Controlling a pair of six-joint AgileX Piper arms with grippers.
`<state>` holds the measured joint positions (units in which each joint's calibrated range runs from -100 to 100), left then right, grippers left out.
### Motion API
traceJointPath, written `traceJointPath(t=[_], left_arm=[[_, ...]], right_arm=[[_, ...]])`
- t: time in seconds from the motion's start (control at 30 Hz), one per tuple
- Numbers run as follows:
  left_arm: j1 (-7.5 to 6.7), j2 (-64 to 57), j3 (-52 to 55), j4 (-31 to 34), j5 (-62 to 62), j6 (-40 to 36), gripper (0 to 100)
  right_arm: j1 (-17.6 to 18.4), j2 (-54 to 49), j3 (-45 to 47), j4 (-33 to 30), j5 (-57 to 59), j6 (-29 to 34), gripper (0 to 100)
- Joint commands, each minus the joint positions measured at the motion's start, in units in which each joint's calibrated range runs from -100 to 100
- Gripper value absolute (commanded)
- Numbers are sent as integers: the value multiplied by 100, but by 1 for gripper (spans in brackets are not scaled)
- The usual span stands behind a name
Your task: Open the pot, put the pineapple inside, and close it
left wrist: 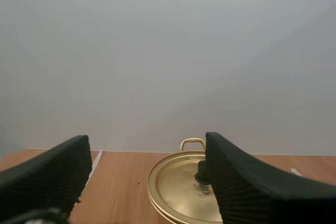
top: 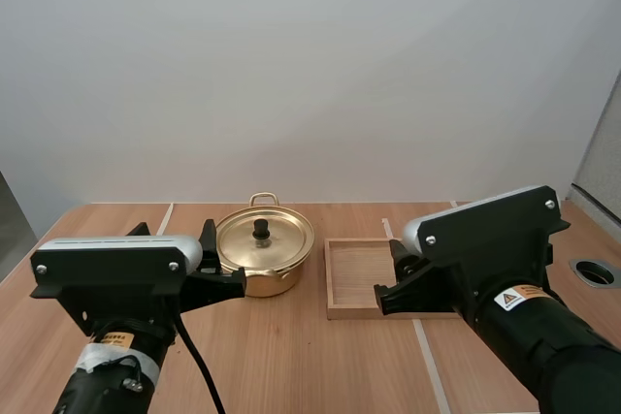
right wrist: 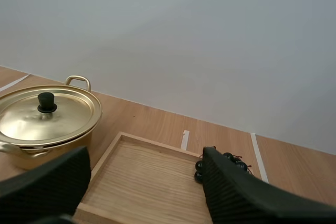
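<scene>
A gold pot [top: 264, 257] stands at mid-table with its lid [top: 265, 238] on, a black knob [top: 260, 229] at the lid's centre. My left gripper [top: 221, 257] hovers just left of the pot. It is open, and the wide-apart fingers [left wrist: 47, 179] frame the lid [left wrist: 176, 184] with nothing between them. My right gripper [top: 390, 273] hangs over the right side of the wooden tray [top: 351, 278] and is also open [right wrist: 146, 153]. A dark bunch of grapes [right wrist: 218, 163] lies by the tray's far right corner, half hidden behind one finger [right wrist: 236, 192]. The pot [right wrist: 47, 116] sits left of the tray [right wrist: 142, 182].
The table is light wood with white tape lines [top: 425, 346] running front to back. A round cable hole [top: 594, 271] sits near the right edge. Bare table lies in front of the pot and the tray.
</scene>
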<state>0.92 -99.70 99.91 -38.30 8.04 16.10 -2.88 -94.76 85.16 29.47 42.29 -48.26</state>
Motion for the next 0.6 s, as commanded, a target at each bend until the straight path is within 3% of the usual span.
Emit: traceJointPath(t=[0.0,0.13,0.4,0.47,0.57], left_arm=[[18,-30,9,125,691,-84,100],[18,-30,9,854,1638,-680,100],[109,-30,9,3403,1880,-3027,100],[109,-30,9,3788,1982,-3470,100],[109,-30,9,4073,2302,-3541,100]], right_arm=[[9,-53,17,22,256,15,100],[1,-53,16,-19,337,15,100],[1,-53,16,-416,930,15,100],[1,-53,16,-464,1042,22,100],[1,-53,16,-477,1190,109,100]])
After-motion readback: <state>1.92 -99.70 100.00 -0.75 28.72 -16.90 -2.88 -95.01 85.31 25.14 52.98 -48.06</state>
